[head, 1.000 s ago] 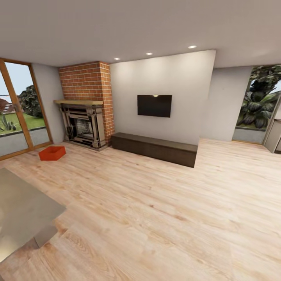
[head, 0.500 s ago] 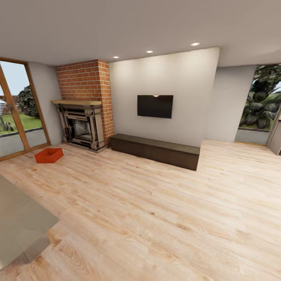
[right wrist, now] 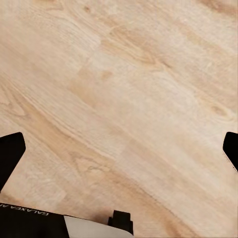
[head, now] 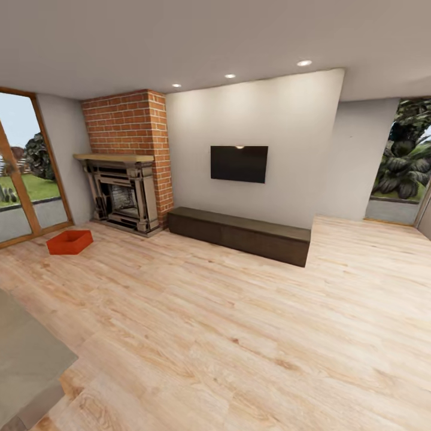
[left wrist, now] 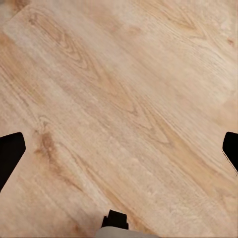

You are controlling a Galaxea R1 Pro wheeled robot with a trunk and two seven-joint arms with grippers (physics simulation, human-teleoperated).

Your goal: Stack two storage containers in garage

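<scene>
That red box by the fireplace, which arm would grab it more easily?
Probably the left. The storage container sits far off at the head view's left, the robot's left-arm side. Both the left pincer and right pincer are open over bare wood floor.

A brick fireplace (head: 129, 173) stands in the far left corner, its dark iron firebox under a pale wood mantel, with a red brick chimney rising to the ceiling. Just right of it, a long, low dark cabinet (head: 239, 234) runs along the white wall (head: 281, 131). A black TV (head: 239, 163) hangs on that wall above the cabinet. Three ceiling lights (head: 230, 76) glow over it. A wood-framed glass door (head: 21, 179) at far left shows grass and shrubs outside. A window (head: 404, 161) at far right shows leafy plants. A grey slab (head: 24, 353) fills the lower left corner.
</scene>
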